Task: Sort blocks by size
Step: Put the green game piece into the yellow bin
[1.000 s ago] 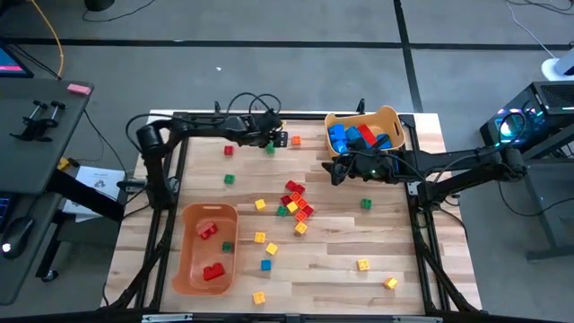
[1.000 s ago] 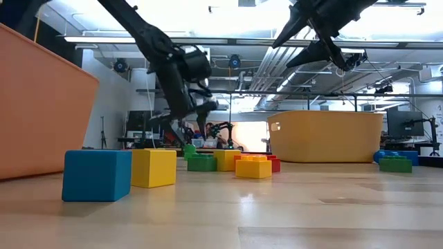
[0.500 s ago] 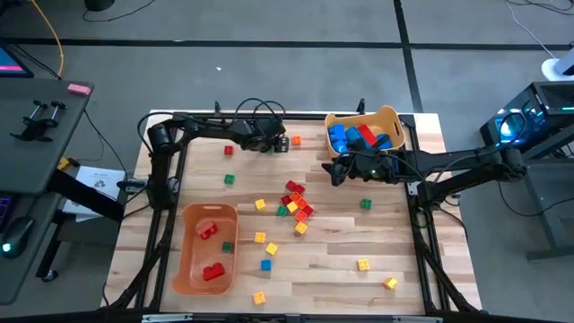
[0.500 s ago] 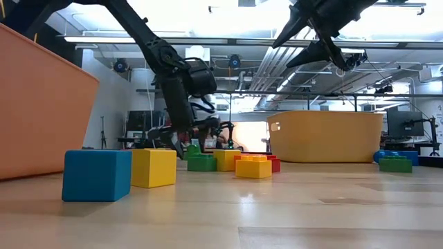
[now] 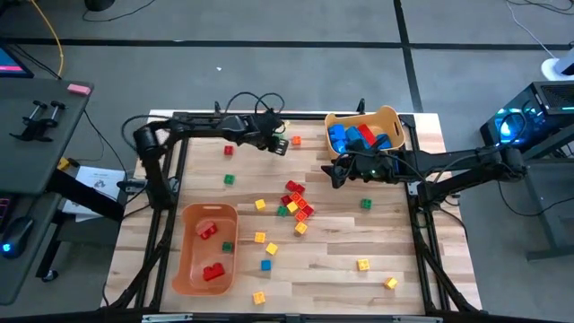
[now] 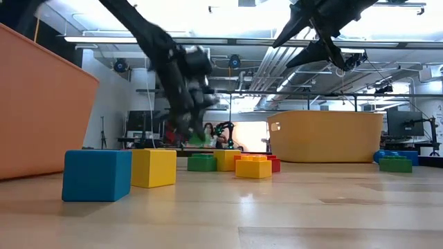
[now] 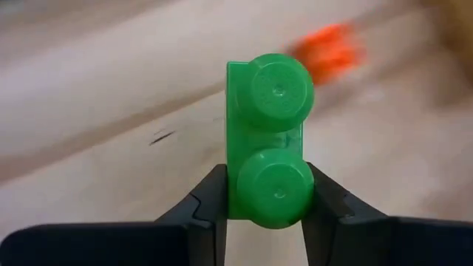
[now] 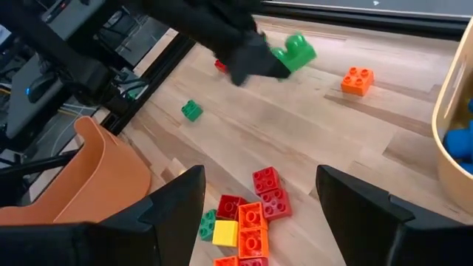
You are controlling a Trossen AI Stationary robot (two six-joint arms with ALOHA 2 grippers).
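A green two-stud block (image 7: 267, 140) sits clamped between the two fingers of the left gripper (image 7: 266, 203), jaws closed on its sides, held clear of the wood near the table's (image 5: 359, 242) far edge, with an orange block (image 8: 357, 80) lying on the surface just beside it. The other blocks (image 5: 295, 202) lie scattered over the table's middle and near edge, some already in the orange bin (image 5: 206, 248) at the near left corner and the tan bin (image 5: 364, 132) at the far right corner. The right gripper (image 8: 260, 193) hangs beside the tan bin, jaws apart and holding nothing.
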